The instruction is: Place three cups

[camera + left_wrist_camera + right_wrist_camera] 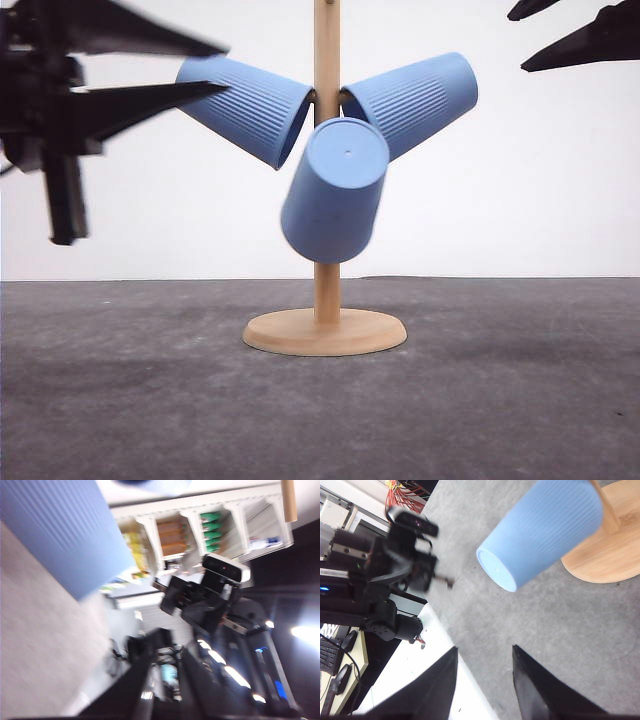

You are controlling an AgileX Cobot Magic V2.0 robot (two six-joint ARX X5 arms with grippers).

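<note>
- Three light-blue ribbed cups hang on a wooden stand (pixel 326 330) on the grey desk (pixel 120 400): left cup (pixel 245 105), right cup (pixel 412 100), front cup (pixel 335 190).
- The post's top is cut off.
- The left claw (pixel 215 68) is beside the left cup, fingers apart, empty.
- The right claw (pixel 485 680) is apart too; its wrist view shows a cup's flat base.

Three light-blue ribbed cups (pixel 335 190) on a pale wood stand (pixel 325 331), dark grey table (pixel 500 400), black grippers (pixel 150 70).

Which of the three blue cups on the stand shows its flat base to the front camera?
The middle cup, hanging lowest before the wooden pole; the left cup and right cup show their sides.
</note>
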